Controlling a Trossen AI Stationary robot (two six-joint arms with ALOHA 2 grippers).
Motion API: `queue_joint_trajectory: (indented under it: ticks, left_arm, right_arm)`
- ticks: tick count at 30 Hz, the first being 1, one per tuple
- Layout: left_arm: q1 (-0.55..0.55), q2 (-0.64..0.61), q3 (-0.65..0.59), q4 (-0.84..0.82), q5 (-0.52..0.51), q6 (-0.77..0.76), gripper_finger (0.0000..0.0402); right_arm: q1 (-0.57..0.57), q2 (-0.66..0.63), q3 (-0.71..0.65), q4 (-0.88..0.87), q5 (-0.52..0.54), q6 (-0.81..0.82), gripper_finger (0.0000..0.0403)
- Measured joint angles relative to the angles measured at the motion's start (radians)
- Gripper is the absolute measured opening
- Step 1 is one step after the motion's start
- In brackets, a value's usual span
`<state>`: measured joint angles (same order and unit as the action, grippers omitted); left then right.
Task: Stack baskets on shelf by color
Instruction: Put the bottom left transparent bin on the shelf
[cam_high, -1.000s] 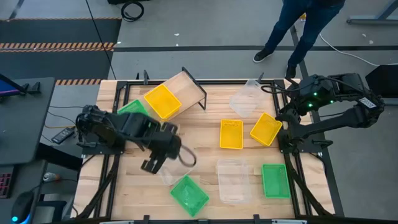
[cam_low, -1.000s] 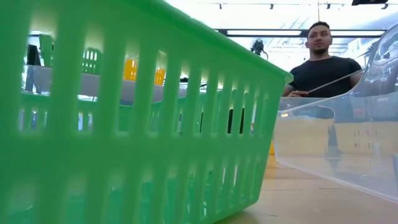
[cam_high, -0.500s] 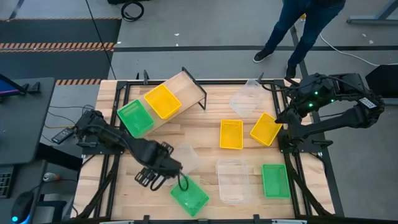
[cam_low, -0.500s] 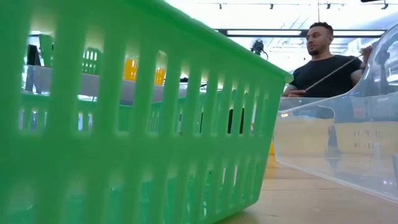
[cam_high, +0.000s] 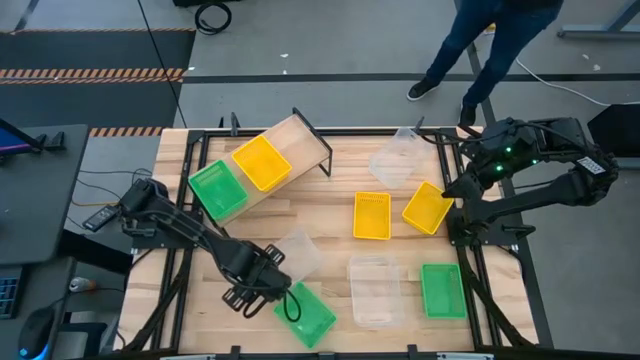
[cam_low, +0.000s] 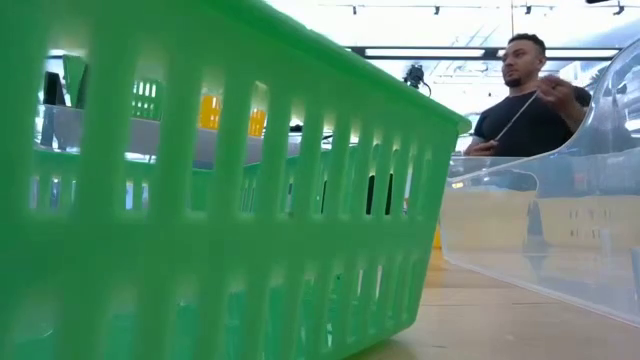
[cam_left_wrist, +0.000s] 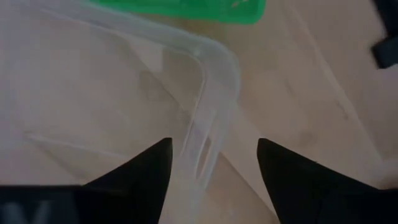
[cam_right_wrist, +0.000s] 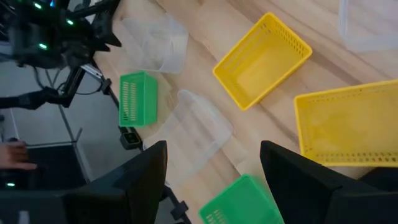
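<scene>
Left tool (cam_high: 262, 290) low over the near part of the desk (cam_high: 330, 185), fingers (cam_left_wrist: 140, 180) spread apart, nothing clamped; the rim of a clear basket (cam_left_wrist: 205, 134) stands in the gap between them, seemingly untouched. From above, that clear basket (cam_high: 298, 255) lies just beyond the tool, tipped rather than flat, and a green basket (cam_high: 305, 312) sits close beside the tool on the near side, a dark cable loop over its edge. Right tool (cam_right_wrist: 214, 180) hangs raised at the far right edge of the desk, fingers also apart and empty, waiting. Risk as judged: the thin clear rim is slick and flexes, so a shallow or off-centre close could let it squirt out or flip the basket; the tool's outer finger could also shove the green basket next to it. Beyond the left tool, well apart, the slanted shelf (cam_high: 290, 150) carries one green basket (cam_high: 218, 188) and one yellow basket (cam_high: 260, 160) side by side. To the right lie two yellow, two clear and one green basket loose on the desk. Baskets are small, shallow, slotted-walled; the clear ones are hard to read against the wood.
</scene>
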<state>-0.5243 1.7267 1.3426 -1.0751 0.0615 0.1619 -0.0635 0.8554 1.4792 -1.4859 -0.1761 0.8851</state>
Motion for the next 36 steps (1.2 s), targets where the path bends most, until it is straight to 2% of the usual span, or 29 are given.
queue_joint_trajectory:
  ticks: [3,9,12,16,23,28,36]
  left_arm:
    - [0.0,0.0,-0.074,0.058,0.028,0.008,0.0235]
    - [0.014,0.0,-0.185,0.167,-0.003,0.041,0.0224]
    - [0.031,0.0,-0.214,0.2,-0.006,0.041,0.0205]
    - [0.043,0.0,-0.218,0.22,-0.004,0.044,0.0151]
    - [0.08,0.0,-0.214,0.273,-0.013,0.074,0.0019]
    - [0.127,0.001,-0.132,0.24,-0.095,0.081,0.0012]
    - [0.226,0.001,0.152,0.185,-0.217,0.139,0.0006]
  right_arm:
    - [0.0,0.0,0.0,0.0,0.0,0.033,0.0264]
    - [0.0,0.005,0.0,0.0,0.03,0.048,0.0264]
    - [0.0,0.011,0.0,0.001,0.05,0.058,0.0264]
    - [0.0,0.023,0.0,0.0,0.063,0.068,0.0264]
    - [0.0,0.05,0.0,0.004,0.071,0.076,0.0264]
    - [0.0,0.061,0.0,0.004,0.044,0.024,0.0264]
    - [0.0,0.056,0.0,0.004,0.01,-0.052,0.0264]
